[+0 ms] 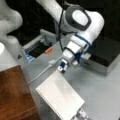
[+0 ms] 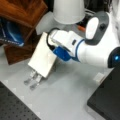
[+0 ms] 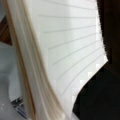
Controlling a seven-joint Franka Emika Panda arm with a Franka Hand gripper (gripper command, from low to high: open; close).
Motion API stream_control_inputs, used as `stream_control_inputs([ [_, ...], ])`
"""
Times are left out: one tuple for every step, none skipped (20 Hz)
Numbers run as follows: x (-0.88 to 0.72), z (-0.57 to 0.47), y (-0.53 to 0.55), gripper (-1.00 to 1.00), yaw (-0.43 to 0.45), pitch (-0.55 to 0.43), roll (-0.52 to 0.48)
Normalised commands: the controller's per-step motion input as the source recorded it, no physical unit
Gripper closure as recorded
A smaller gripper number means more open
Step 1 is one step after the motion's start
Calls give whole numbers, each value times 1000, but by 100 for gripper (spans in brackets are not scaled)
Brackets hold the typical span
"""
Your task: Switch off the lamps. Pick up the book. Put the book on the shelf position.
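White book: the book [image 1: 60,96] is a pale, faintly ruled slab with a ridged edge, tilted, its lower end down by small checkered markers near the tabletop [image 1: 105,92]; in a front view [image 2: 43,58] it leans at an angle just beside the brown wood.
End effector: the end effector [image 1: 63,68] sits at the book's upper edge in a front view; in a front view [image 2: 53,51] it is pressed against the book's far side. It is open at the book, though the fingers themselves are hidden.
Wrist view: the book [image 3: 62,50] fills the view edge-on, page layers fanned, so it lies right at the camera.
Shelf position: the shelf position [image 1: 13,93] is reddish-brown wood at a front view's lower left, apart from the book; in a front view [image 2: 23,11] it fills the upper left.
Progress: judged from this, the book is not grasped and not yet on the wood; grasping and placing are left.
Lamps: a white rounded shape [image 2: 68,10] at a front view's top may be a lamp; whether any lamp is off I cannot tell.
Surroundings: a black-topped box [image 1: 106,53] stands at a front view's right, and a white cable [image 1: 40,73] crosses the tabletop.
Hidden: the fingertips, and the book's lower corner.
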Motion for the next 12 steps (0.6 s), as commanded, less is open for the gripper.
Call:
stream_control_inputs([
  [301, -125, 97, -100, -98, 67, -423],
  [288, -112, 103, -100, -100, 68, -413],
  [273, -104, 105, -100, -103, 65, -406],
  [262, -99, 114, -100, -104, 59, -408],
  [263, -103, 122, -100, -100, 52, -429],
  [265, -114, 128, -100, -101, 47, -437],
  [269, -129, 137, -100, -100, 41, -437],
  [272, -139, 143, -100, -99, 36, -431],
  [271, -152, 151, -100, -101, 30, -425],
  [270, -166, 156, -100, -101, 27, -427],
  [271, -179, 155, -100, -99, 22, -428],
  [270, -185, 154, -100, -101, 18, -423],
])
